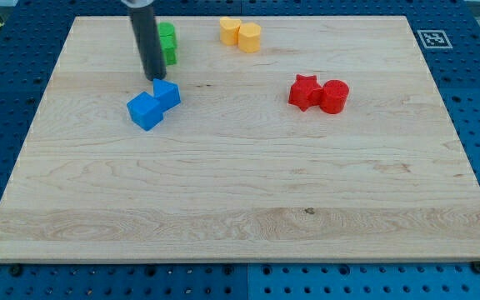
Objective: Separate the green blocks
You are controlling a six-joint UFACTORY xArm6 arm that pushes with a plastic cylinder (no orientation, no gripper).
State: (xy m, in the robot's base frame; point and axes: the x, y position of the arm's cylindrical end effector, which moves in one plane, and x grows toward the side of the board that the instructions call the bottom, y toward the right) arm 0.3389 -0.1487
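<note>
A: Where is my tip (154,77) at this moment?

B: It sits on the wooden board (240,192) near the view's top left, at the lower end of the dark rod (146,37). There are no jaws on this arm, so nothing opens or closes and nothing is held. The tip is just above the blue blocks and just below and left of the green ones.

A: Describe the green blocks.

B: Two bright green pieces near the board's top edge, one stacked toward the view's top (167,35) and one below it (170,54), touching each other. The rod covers their left sides, so their shapes cannot be made out fully.

A: And the blue pair?

B: A blue cube (145,111) and a second blue block (167,93), pressed together, the second nearly touching the tip.

A: Farther out?

B: Two yellow blocks (240,34) lie together near the top edge, right of the green ones. A red star (304,92) touches a red cylinder (335,96) toward the view's right.
</note>
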